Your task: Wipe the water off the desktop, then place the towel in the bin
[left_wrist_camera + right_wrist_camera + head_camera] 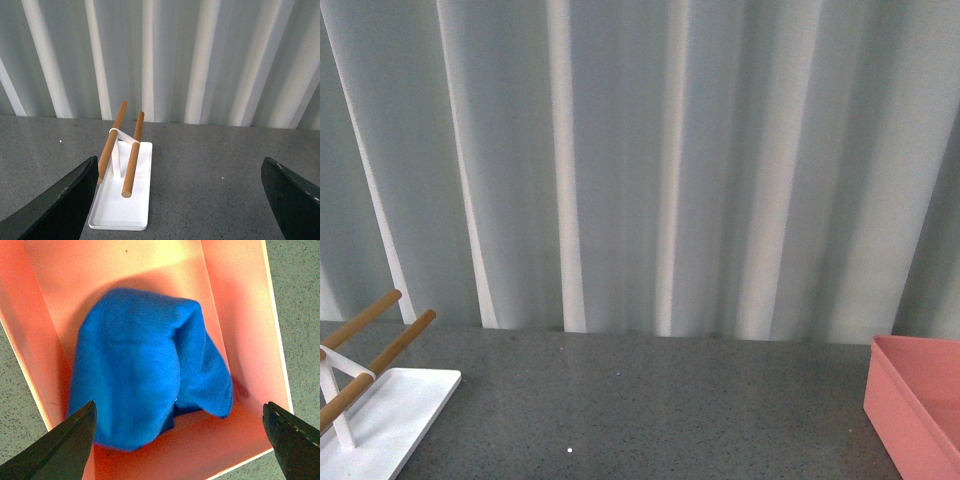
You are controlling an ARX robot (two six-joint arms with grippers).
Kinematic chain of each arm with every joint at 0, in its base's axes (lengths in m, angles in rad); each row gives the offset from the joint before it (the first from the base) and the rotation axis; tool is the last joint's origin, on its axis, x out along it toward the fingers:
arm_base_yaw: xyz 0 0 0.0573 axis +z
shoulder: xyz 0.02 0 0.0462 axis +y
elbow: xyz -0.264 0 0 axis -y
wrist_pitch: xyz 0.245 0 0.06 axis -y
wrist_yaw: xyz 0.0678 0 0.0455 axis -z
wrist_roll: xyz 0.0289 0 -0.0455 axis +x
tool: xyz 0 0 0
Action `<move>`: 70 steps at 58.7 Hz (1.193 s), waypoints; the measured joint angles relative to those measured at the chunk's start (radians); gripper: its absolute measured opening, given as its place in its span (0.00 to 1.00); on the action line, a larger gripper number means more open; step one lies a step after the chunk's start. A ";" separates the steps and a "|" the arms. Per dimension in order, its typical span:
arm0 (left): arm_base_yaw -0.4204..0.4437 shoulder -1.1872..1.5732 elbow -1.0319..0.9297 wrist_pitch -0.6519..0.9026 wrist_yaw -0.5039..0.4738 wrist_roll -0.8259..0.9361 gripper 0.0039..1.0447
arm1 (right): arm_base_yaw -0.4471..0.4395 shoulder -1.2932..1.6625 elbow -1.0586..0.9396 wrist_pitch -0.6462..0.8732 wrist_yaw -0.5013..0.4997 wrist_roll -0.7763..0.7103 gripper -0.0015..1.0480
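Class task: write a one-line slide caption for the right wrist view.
Blue towel lying crumpled inside the pink bin, open right gripper above.

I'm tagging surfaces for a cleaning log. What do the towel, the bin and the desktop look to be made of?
The towel: soft blue cloth, probably microfibre, going by its fine ribbed weave and floppy folds. The bin: smooth salmon-pink plastic, judging by its thin straight walls. The desktop: matte dark grey with light speckles, stone-like, possibly a laminate.

— Front view? Looking level across the desktop (650, 400) toward the curtain (650, 160), catching rack (370, 400) and bin (920, 400) at the edges.
— Wrists? Left facing the rack (122, 170), sharing it; right looking straight down, close, into the bin (240, 340).
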 joint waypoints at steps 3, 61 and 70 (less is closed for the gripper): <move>0.000 0.000 0.000 0.000 0.000 0.000 0.94 | 0.000 0.000 0.000 0.000 0.000 0.000 0.93; 0.000 -0.002 0.000 0.000 0.000 0.000 0.94 | 0.077 -0.520 -1.028 1.696 -0.327 -0.178 0.03; 0.000 -0.002 0.000 0.000 -0.001 0.000 0.94 | 0.095 -0.629 -1.095 1.659 -0.327 -0.178 0.03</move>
